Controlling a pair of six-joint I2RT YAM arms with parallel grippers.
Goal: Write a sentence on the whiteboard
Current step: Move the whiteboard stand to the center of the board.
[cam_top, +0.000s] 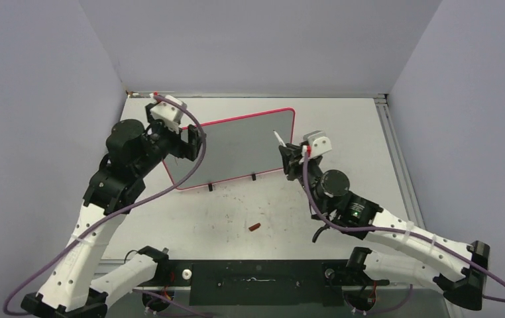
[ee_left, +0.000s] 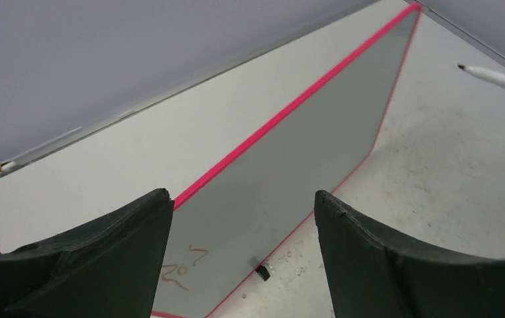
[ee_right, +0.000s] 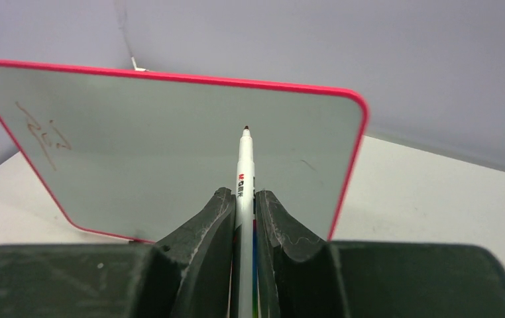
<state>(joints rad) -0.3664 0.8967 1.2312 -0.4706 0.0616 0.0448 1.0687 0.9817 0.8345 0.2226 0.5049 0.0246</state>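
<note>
Advice first: in the top view one whiteboard [cam_top: 243, 149] stands tilted at the far middle of the desk [cam_top: 236, 212]. The left claw [cam_top: 193, 140] is at its left edge, and the right claw [cam_top: 291, 159], at its right edge, pinches one marker [cam_top: 278, 138]. In the left wrist view this claw is spread, the board's rim showing between its jaws, and one short scrawl [ee_left: 182, 268] lies near. In the right wrist view the tip seems short of the surface, so I would approach slowly and press lightly.

whiteboard [ee_right: 170, 165]: pale grey, pink-red rim | scrawl [ee_right: 41, 132]: brownish-red | marker [ee_right: 244, 172]: white, dark tip, red print | table [cam_top: 236, 205]: white, dark-speckled | cap [cam_top: 255, 228]: red-brown
</note>
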